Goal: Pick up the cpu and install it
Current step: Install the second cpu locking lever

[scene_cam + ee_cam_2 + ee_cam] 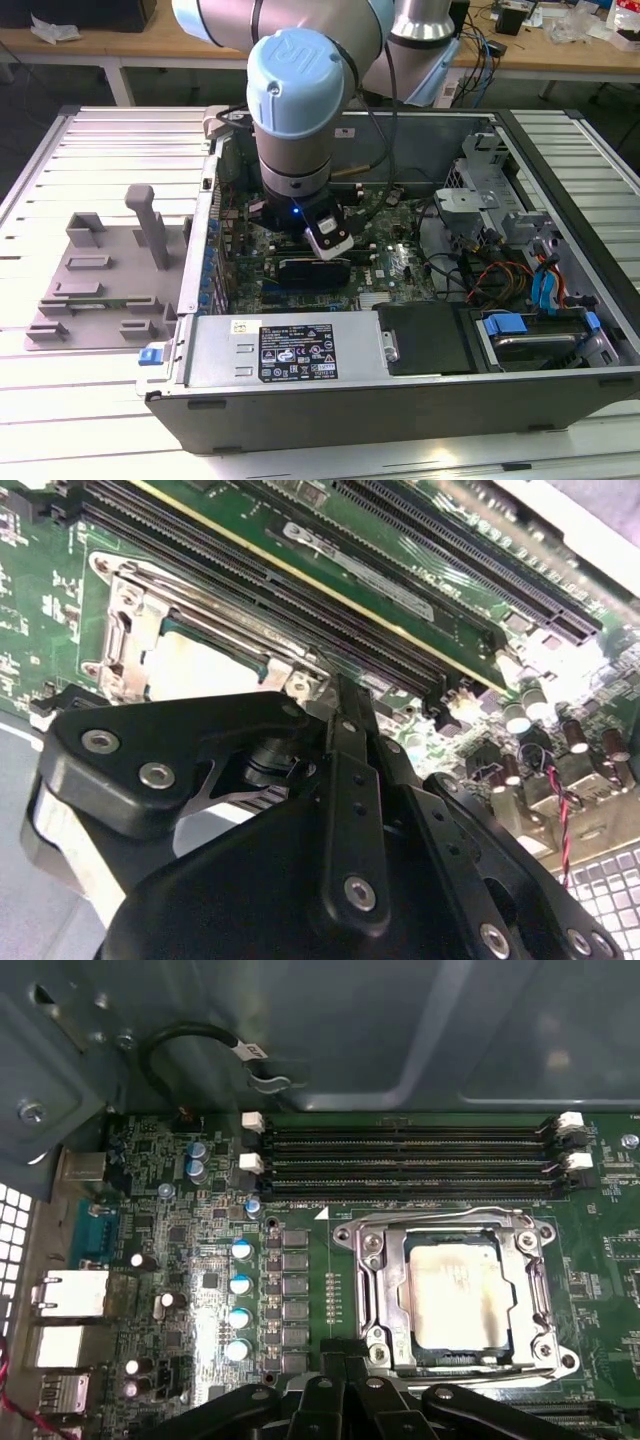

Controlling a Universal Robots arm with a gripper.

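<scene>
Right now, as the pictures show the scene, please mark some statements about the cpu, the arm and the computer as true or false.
1. The cpu lies inside the socket frame on the motherboard. True.
2. The cpu rests on the grey tray. False: it sits in the socket.
3. The arm reaches down into the open computer case. True.
4. The memory slots are filled with modules. False: they look empty.

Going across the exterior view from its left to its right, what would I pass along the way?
Grey plastic tray → open computer case's side wall → robot arm over the motherboard → bundle of coloured cables → blue-handled drive bay.
</scene>
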